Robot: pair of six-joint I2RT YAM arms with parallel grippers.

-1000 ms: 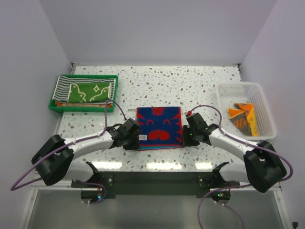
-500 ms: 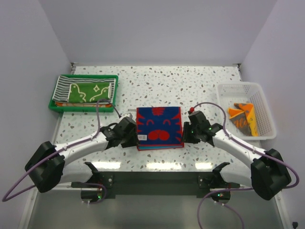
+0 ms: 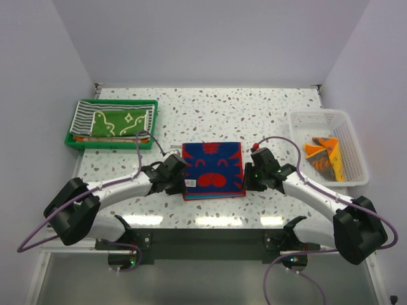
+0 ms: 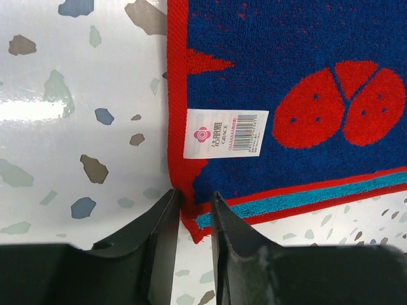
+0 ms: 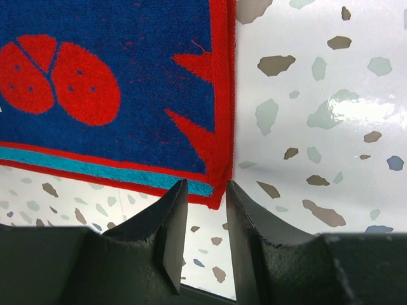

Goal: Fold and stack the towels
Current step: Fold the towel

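The blue-and-red towel (image 3: 213, 166) lies folded flat at the table's middle, unmoved over the last second; the left gripper (image 4: 194, 200) backed off slightly and has returned to the near-left corner; the right gripper (image 5: 206, 187) has backed off and risen a little at the near-right corner; each pair of fingers is drawn close with its corner in the narrow gap, though whether they actually bite the cloth I cannot tell; nothing is lifted yet, so the next fold, or the carry to the folded towels (image 3: 117, 122) in the green tray (image 3: 108, 144), likely follows.
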